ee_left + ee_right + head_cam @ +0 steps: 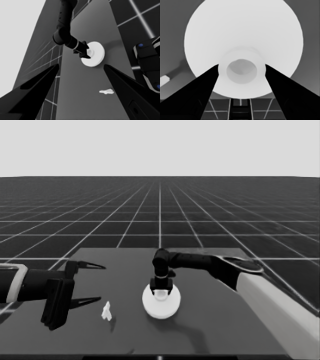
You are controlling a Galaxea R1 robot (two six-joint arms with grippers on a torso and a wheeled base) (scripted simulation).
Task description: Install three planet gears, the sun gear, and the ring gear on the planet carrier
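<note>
A: What lies nearest the table's (210, 340) front edge?
B: A thin white piece (106, 311), toward the front left, alone.
A: And the left gripper (95, 284)?
B: Parked over the table's left end, its 2 fingers spread wide, nothing between them.
A: Farther back?
B: The larger round part (161, 304) sits mid-table. The right gripper (161, 290) stands over it, fingers clamped on either side of its raised hub (241, 70).
</note>
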